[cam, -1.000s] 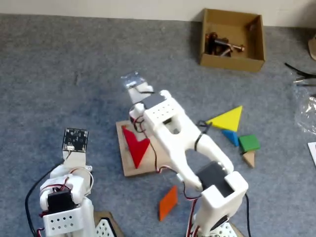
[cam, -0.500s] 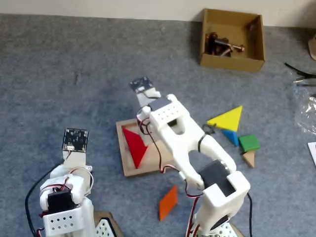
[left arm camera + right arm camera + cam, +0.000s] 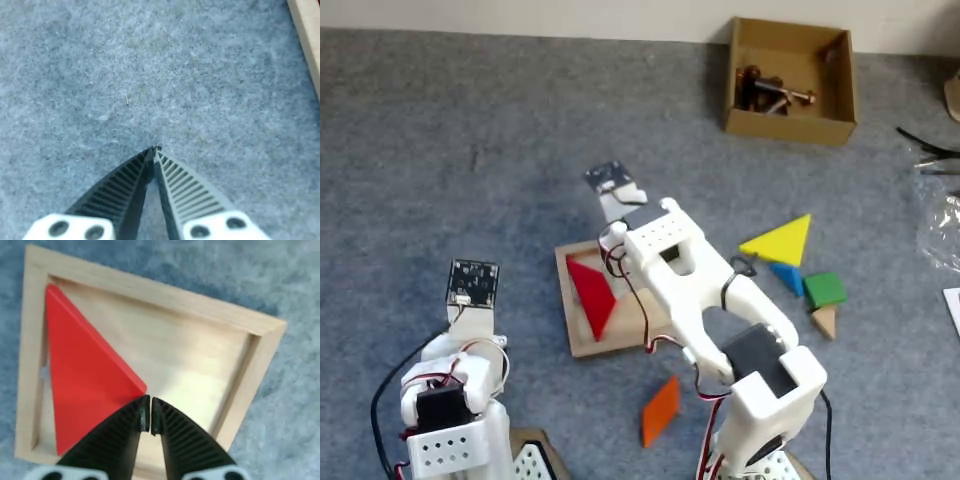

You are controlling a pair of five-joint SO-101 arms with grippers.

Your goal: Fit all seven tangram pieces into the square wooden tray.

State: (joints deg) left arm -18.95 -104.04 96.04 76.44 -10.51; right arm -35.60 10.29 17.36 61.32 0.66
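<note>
The square wooden tray [image 3: 582, 342] lies mid-table with a red triangle [image 3: 590, 295] inside, along its left wall. In the right wrist view my right gripper [image 3: 150, 416] hangs shut and empty over the tray [image 3: 150, 287], its tips at the corner of the red triangle [image 3: 85, 385]. An orange parallelogram [image 3: 661, 410] lies on the carpet near the tray's front. To the right sit a yellow triangle [image 3: 782, 240], a blue piece [image 3: 787, 277], a green square [image 3: 824, 290] and a small tan triangle [image 3: 826, 320]. My left gripper [image 3: 155, 150] is shut over bare carpet, with the tray's edge [image 3: 305, 40] off to one side.
A cardboard box [image 3: 790, 118] with copper-coloured items stands at the back right. Clear plastic and cables lie at the right edge. The left arm [image 3: 455, 400] rests at the front left, the right arm [image 3: 720, 300] stretches over the tray's right half. Grey carpet covers the table.
The right arm's wrist swung slightly right and toward the front. The red triangle shifted and now lies flat along the tray's left side. The left arm has kept still.
</note>
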